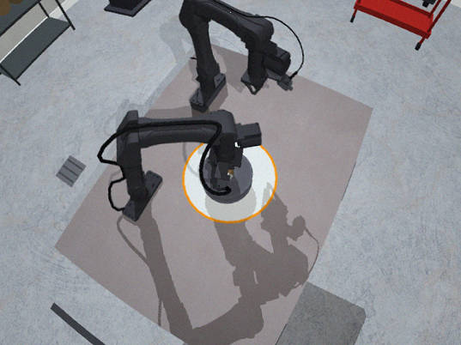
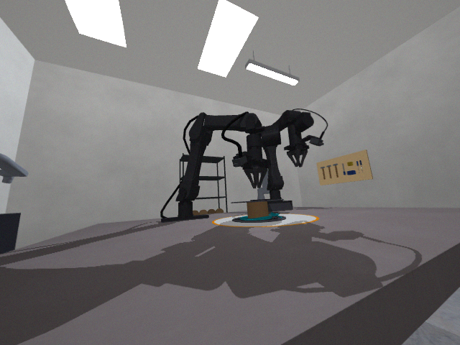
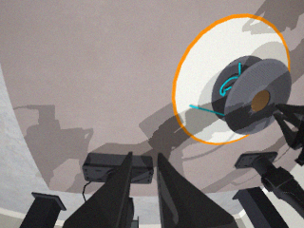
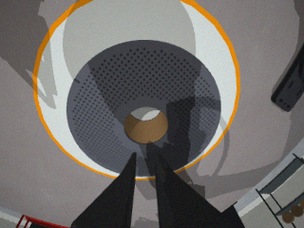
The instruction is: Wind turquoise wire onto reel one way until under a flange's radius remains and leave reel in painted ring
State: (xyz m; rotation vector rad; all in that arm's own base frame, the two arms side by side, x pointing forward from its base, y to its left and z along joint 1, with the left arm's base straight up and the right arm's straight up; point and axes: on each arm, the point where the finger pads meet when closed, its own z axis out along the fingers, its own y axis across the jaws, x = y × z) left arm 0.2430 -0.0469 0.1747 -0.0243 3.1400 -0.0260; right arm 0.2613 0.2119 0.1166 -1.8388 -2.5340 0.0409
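no text, label, brand name, number or written sign can be read in any of these four views

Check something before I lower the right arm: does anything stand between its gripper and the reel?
Nothing visible does. The right gripper hangs above the reel, with open air between them.
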